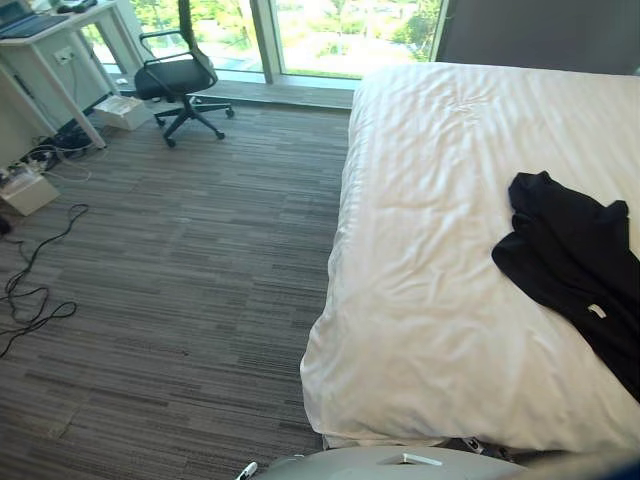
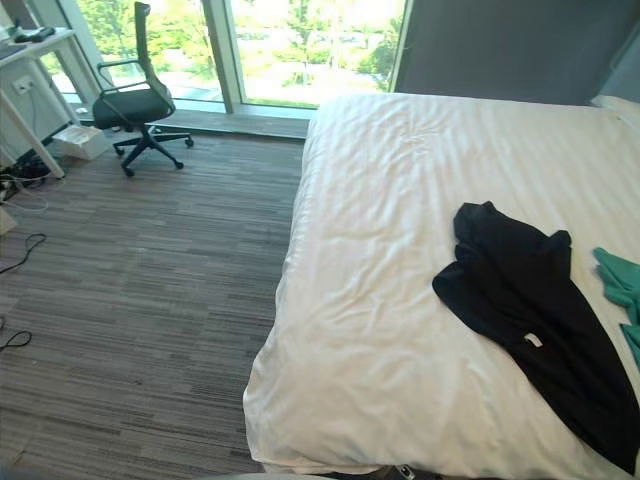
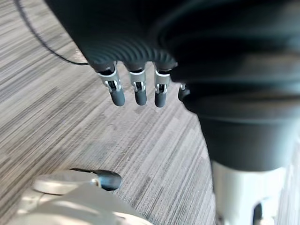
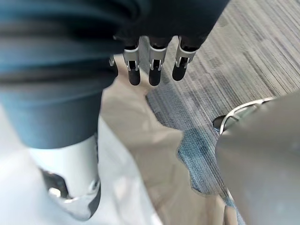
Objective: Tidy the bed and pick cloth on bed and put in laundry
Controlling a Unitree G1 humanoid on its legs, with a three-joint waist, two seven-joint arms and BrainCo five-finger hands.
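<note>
Black cloth (image 2: 520, 300) on white bed (image 2: 380, 300)

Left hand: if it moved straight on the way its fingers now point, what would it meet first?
The left hand hangs open, fingers pointing down at the grey striped carpet. Nothing shows between them, so it would most likely meet the carpet first, though the depth is unclear.
</note>
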